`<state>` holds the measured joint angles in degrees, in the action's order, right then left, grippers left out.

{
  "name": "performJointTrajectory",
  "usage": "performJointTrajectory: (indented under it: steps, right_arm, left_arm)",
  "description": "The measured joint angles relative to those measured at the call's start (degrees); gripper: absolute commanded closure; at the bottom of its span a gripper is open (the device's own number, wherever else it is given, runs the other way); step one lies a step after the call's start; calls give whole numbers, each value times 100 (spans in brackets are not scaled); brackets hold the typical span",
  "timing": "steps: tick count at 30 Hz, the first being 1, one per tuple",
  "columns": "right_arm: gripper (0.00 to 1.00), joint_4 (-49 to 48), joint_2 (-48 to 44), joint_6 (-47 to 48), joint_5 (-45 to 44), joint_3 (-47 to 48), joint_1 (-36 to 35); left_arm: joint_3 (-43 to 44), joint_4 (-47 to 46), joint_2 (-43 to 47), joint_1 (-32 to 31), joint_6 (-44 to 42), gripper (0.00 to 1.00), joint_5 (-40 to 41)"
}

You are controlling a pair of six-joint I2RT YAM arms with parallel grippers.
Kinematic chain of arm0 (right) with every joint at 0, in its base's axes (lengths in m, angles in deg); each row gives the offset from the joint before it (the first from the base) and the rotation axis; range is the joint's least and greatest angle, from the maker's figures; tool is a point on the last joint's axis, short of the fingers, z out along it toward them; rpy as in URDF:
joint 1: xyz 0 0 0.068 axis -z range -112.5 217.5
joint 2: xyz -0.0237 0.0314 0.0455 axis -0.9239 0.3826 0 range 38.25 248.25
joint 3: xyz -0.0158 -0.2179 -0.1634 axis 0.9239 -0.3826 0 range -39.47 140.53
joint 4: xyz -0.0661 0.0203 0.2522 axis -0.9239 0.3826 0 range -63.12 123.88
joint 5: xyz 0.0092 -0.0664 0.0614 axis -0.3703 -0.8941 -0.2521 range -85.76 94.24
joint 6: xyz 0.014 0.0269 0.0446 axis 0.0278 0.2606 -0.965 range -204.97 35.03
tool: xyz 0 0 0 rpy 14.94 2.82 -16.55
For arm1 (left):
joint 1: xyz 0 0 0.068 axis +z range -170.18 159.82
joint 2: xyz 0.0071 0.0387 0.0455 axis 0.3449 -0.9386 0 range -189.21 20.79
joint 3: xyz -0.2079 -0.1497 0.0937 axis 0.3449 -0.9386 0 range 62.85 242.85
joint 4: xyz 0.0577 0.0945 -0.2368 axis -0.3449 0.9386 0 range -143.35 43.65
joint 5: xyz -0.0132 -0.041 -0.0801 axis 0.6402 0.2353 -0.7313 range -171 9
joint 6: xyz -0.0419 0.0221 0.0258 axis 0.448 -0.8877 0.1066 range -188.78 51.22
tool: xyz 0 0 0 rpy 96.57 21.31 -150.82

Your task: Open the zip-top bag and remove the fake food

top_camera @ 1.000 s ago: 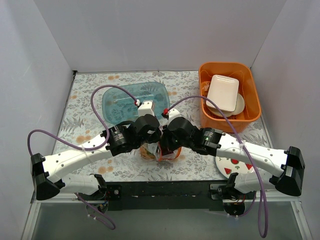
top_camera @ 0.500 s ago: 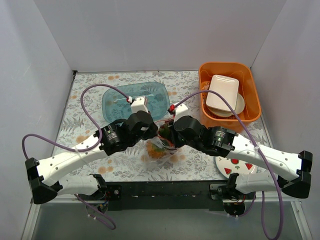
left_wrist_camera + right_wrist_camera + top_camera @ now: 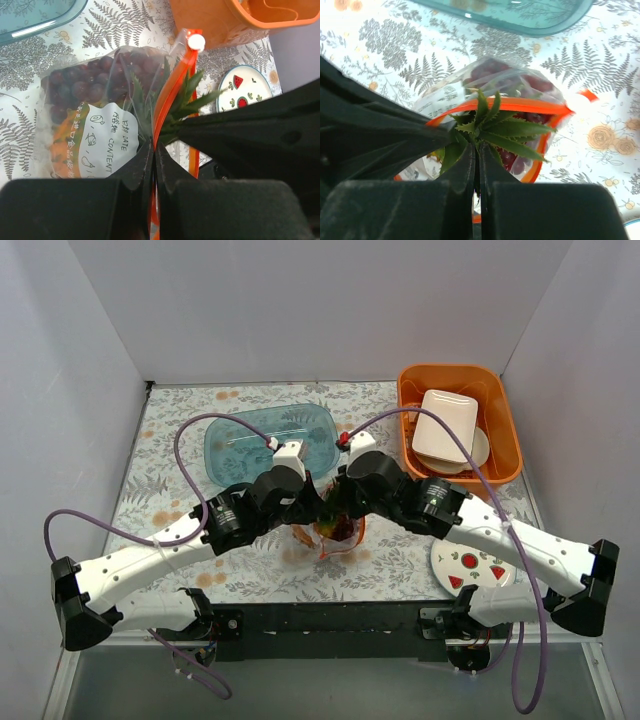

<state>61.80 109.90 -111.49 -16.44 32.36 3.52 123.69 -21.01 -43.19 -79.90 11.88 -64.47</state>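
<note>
The step in hand is pulling the pineapple out of the bag. The left gripper [image 3: 152, 145] and right gripper [image 3: 476, 147] meet nose to nose over the middle of the counter [image 3: 170, 490]. The right has its jaws closed on the pineapple's leaves, the left on one lip of the zip-top bag [image 3: 100, 135], which hangs between them. The left jaws pinch the wall beside the orange zip strip [image 3: 172, 85], whose white slider [image 3: 196, 41] sits at the strip's far end. From the right wrist the strip bows out into a loop, so the mouth looks at least partly parted. I cannot tell whether the bag's bottom rests on the counter.

The fake food is all inside. The pineapple's [image 3: 490, 125] green leaves poke up through the mouth, right at the right jaws, and dark grapes [image 3: 85, 85] are packed below against the clear wall.

As I judge it, the next move is to draw the pineapple further up until it clears the mouth. The right gripper already has the pineapple leaves, while the other keeps the bag steady.

Further off, the watermelon plate [image 3: 470, 565] lies to the right. The teal tray [image 3: 240, 440] is beyond the grippers, and the orange bin [image 3: 510, 430] of white dishes [image 3: 445, 425] stands at the far right.
</note>
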Motion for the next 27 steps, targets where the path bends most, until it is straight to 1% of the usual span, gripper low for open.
performJointTrajectory:
  steps: [2, 5, 15, 21, 27]
  right_arm:
    - [99, -22, -166, -9, 118, -111, 212]
    - [99, -35, -391, -33, 240, -190, 328]
    - [99, -28, -560, -133, 254, -227, -103]
    - [99, 101, -710, -129, -11, -225, -118]
    - [99, 280, -769, 9, -37, -72, 37]
  left_arm:
    - [0, -61, -42, 0, -11, 100, -24]
    - [0, -103, -52, 0, 15, 100, -22]
    - [2, 109, -52, -7, 391, 100, 345]
    - [11, 46, -52, -13, 531, 100, 380]
    - [28, 46, -31, -13, 542, 100, 385]
